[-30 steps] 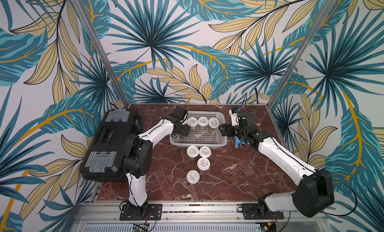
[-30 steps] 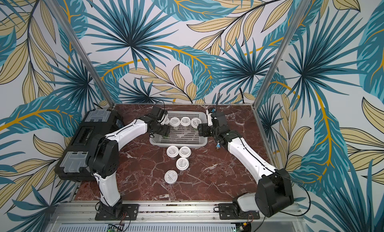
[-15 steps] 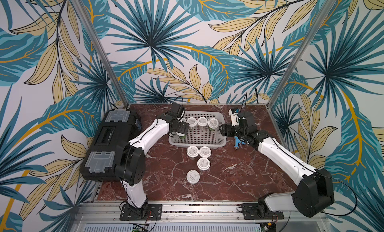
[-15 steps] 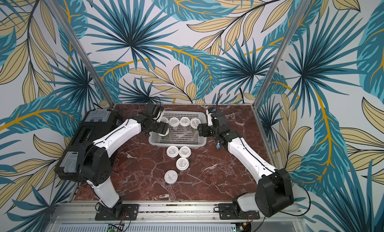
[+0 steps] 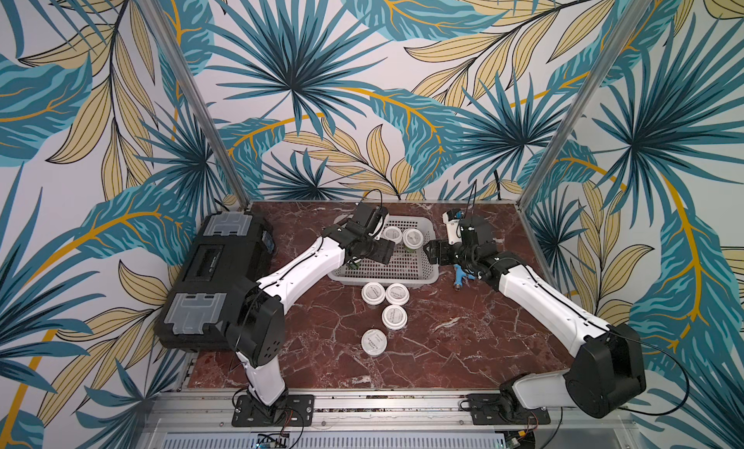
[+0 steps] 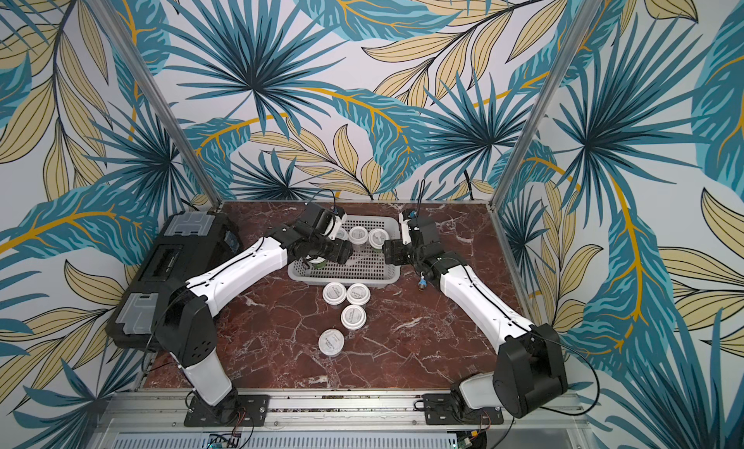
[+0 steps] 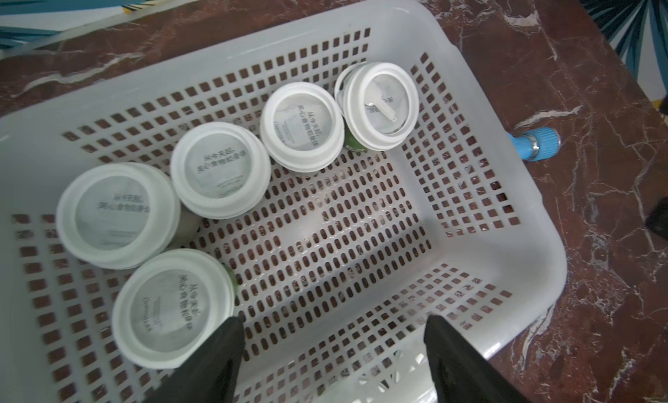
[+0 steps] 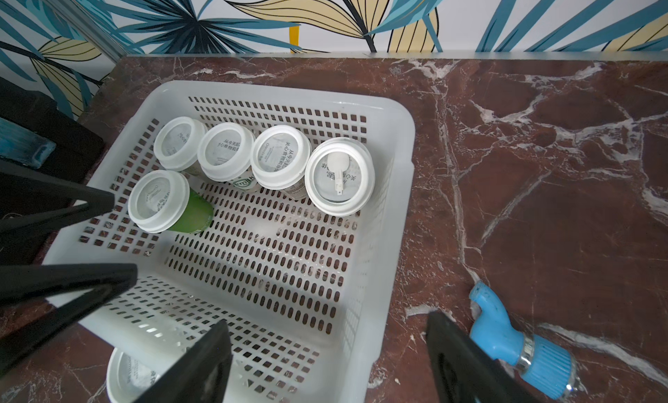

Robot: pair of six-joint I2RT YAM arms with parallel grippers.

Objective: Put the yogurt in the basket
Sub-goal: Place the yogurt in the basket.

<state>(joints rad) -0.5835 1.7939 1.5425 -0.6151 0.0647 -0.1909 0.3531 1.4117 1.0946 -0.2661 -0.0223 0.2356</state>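
The white basket (image 5: 382, 274) (image 7: 325, 25) (image 8: 289, 94) stands at the back middle of the table. Several yogurt jars stand inside it: a row along the far wall (image 7: 220, 171) (image 8: 280, 157) and a green-bodied one (image 8: 159, 200) (image 7: 173, 307) in front of that row. Several more yogurt jars (image 5: 394, 316) (image 6: 353, 317) stand on the table before the basket. My left gripper (image 5: 382, 251) (image 7: 332, 347) hangs open and empty over the basket floor, one finger beside the green-bodied jar. My right gripper (image 5: 435, 253) (image 8: 329, 361) is open and empty, straddling the basket's right wall.
A black toolbox (image 5: 217, 273) fills the left edge of the table. A blue nozzle (image 5: 459, 277) (image 8: 513, 339) lies on the marble just right of the basket, close to my right gripper. Patterned walls close in the back and sides.
My left gripper has shifted right, from the basket's left end toward its middle, now covering some of the jars from above. The right arm has not moved.
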